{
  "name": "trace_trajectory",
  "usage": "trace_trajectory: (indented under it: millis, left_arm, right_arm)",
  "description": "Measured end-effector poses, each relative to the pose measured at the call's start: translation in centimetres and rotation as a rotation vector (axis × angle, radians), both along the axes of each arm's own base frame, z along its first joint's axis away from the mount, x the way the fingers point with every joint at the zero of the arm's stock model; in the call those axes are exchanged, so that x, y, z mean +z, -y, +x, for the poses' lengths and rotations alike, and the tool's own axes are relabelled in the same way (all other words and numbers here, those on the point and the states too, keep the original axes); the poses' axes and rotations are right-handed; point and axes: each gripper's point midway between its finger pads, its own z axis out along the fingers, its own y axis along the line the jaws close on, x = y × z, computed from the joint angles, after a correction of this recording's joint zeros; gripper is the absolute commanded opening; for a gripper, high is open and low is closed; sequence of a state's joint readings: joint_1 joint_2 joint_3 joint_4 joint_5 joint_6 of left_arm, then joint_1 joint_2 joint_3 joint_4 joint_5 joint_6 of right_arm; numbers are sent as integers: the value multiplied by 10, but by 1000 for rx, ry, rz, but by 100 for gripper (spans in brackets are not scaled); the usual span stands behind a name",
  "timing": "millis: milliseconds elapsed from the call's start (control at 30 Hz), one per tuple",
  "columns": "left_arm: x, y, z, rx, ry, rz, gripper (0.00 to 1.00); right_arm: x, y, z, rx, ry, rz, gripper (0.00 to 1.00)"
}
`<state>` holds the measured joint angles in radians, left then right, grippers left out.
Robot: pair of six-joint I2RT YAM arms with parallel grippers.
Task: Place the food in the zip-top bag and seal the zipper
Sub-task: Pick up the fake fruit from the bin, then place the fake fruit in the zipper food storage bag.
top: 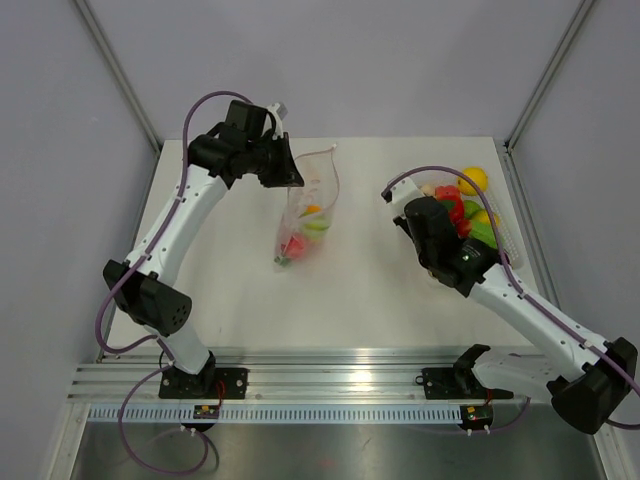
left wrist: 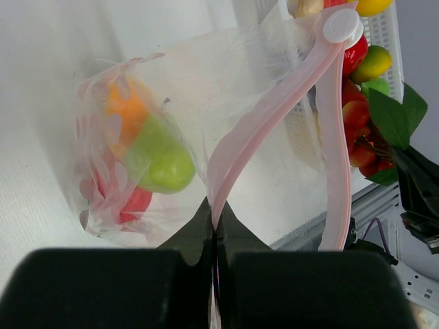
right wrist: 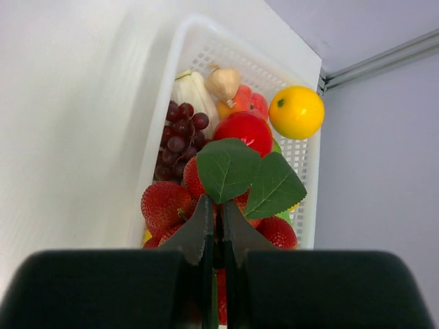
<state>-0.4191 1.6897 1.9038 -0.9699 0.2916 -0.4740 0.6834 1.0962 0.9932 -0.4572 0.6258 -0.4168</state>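
The clear zip-top bag hangs from my left gripper over the table's middle, its lower end on the table. In the left wrist view my left gripper is shut on the pink zipper at the bag's open mouth. An orange piece, a green fruit and a red piece lie inside. My right gripper is shut on the stem of a strawberry bunch with green leaves, over the tray of food.
The white perforated tray stands at the table's right edge and holds dark grapes, a red tomato, a yellow fruit and a garlic bulb. A white slider sits at the zipper's far end.
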Motion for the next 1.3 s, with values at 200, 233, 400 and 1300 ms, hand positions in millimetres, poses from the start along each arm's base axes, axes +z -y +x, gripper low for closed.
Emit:
trace_trajectory:
  millis: [200,233,400,1300]
  left_arm:
    - [1,18,-10,-34,-3,-8,0]
    - [0,21,-12,-42,-4,-8,0]
    - [-3,38,-13,-72,-13,-10,0]
    - [6,56,-7,-100,-3,-17,0]
  right_arm:
    - [39,11,6,-60,81,102,0]
    - [51,14,6,-76,100,134,0]
    - [101,20,3,-112,166,243,0]
    - [235,-156,-6,517,38,930,0]
